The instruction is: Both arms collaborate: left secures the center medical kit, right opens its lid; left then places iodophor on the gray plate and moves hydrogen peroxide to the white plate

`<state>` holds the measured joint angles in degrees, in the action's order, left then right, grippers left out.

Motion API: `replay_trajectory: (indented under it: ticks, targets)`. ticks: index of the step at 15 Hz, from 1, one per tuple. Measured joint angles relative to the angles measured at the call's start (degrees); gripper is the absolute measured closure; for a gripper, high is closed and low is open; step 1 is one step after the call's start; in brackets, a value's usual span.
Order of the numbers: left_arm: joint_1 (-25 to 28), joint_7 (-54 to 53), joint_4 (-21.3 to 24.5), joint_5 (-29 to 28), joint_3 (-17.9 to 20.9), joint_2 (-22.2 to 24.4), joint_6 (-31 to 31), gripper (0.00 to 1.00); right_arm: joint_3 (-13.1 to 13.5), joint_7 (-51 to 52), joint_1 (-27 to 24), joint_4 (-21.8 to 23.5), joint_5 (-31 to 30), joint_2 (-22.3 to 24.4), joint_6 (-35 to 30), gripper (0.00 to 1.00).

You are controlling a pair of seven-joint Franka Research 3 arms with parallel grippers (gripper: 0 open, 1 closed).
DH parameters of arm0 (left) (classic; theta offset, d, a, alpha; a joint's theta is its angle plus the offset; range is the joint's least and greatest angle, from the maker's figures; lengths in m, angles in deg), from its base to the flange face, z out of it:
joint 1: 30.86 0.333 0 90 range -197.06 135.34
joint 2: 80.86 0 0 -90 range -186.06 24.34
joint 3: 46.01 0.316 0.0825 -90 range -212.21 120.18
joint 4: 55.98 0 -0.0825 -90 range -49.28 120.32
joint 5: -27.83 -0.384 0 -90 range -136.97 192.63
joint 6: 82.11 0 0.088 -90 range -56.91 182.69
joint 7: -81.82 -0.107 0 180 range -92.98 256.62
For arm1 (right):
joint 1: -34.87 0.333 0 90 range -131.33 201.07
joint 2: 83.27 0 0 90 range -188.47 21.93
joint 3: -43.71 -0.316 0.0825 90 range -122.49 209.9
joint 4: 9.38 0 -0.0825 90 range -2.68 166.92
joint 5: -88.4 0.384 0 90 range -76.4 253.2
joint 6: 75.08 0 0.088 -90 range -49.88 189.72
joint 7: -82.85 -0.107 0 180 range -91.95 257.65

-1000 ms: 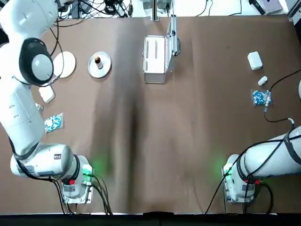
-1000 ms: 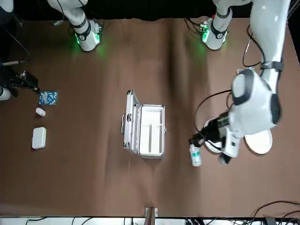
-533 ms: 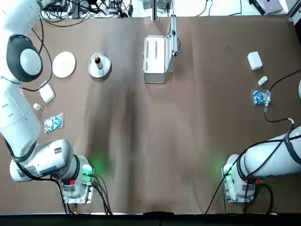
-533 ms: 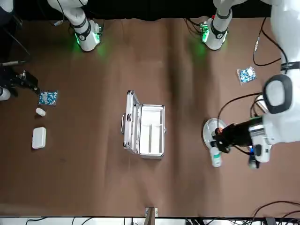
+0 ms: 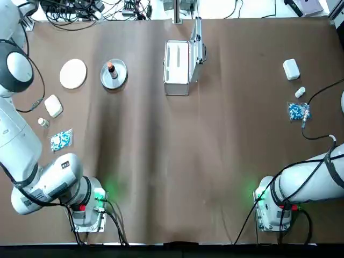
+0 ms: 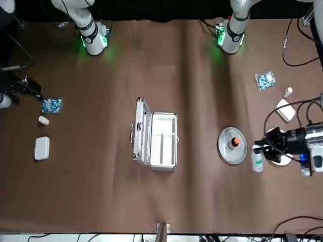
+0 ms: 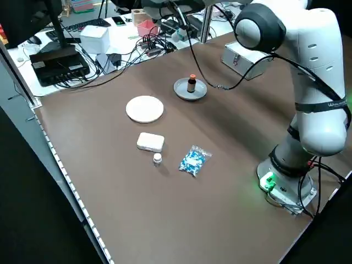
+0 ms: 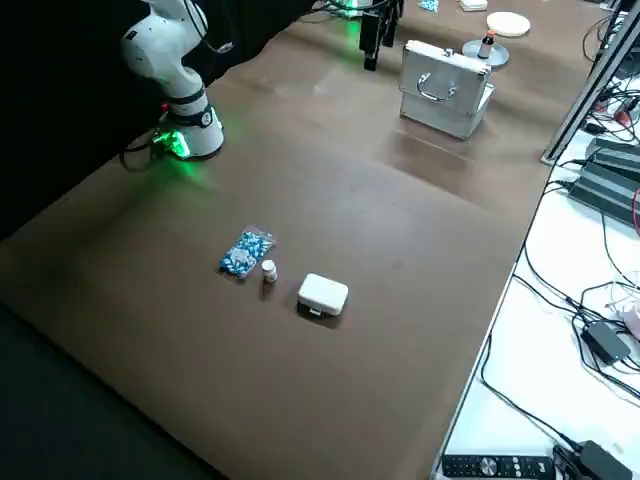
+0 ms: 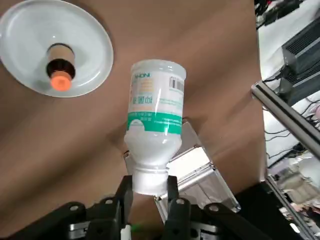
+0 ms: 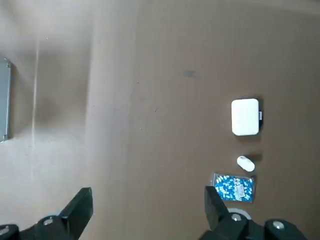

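1. Brown covers the table (image 5: 161, 161) in the top view; the medical kit (image 5: 177, 67) lies near its far edge, lid (image 5: 196, 48) raised, and the white plate (image 5: 73, 73) shows whole.
2. The front view adds the left gripper (image 6: 262, 145), above the white plate and partly covering it, with the hydrogen peroxide (image 6: 257, 160) gripped beside the gray plate (image 6: 226, 151); the right gripper (image 6: 35, 89) is parked at the robot's right.
3. The left side view shows the iodophor (image 7: 191, 83) upright on the gray plate, and a cluttered desk (image 7: 118, 41) beyond.
4. The right side view shows a remote (image 8: 497, 466).
5. The left wrist view shows fingers closed on the hydrogen peroxide's white cap.
6. The right wrist view shows fingers spread apart.
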<state>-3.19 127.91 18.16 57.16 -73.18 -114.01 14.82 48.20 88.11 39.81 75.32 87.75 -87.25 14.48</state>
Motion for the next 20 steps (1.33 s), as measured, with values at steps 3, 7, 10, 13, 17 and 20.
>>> replay_trajectory:
  ticks: [3, 7, 10, 13, 17, 20]
  targets:
    - [3.83, 0.01, 0.42, 2.89, 0.04, -0.66, -2.6, 0.68, 0.01, 0.0, 0.0, 0.01, 0.0, -0.02, 0.0, 0.01]
    - [8.62, 0.0, 0.95, 6.21, 0.12, -3.65, -4.64, 0.68, 0.0, 0.0, 0.01, 0.03, 0.0, -0.05, 0.0, 0.01]
    - [13.16, -0.12, 1.09, 8.3, 0.21, -6.98, -6.32, 0.68, 0.01, 0.0, 0.02, 0.03, 0.0, -0.06, 0.01, 0.01]
    - [16.94, -0.23, 1.09, 9.93, 0.29, -9.49, -7.01, 0.68, -0.01, 0.0, 0.04, 0.04, 0.0, -0.08, 0.01, 0.01]
    - [20.26, -0.03, 1.12, 11.85, 0.49, -12.28, -8.72, 0.68, -0.03, 0.01, 0.13, 0.06, 0.0, -0.09, -0.02, 0.01]
    - [21.75, 2.18, 1.14, 13.34, 1.67, -14.78, -8.8, 0.68, -0.04, 0.01, 0.57, 0.08, 0.0, -0.1, -0.09, 0.01]
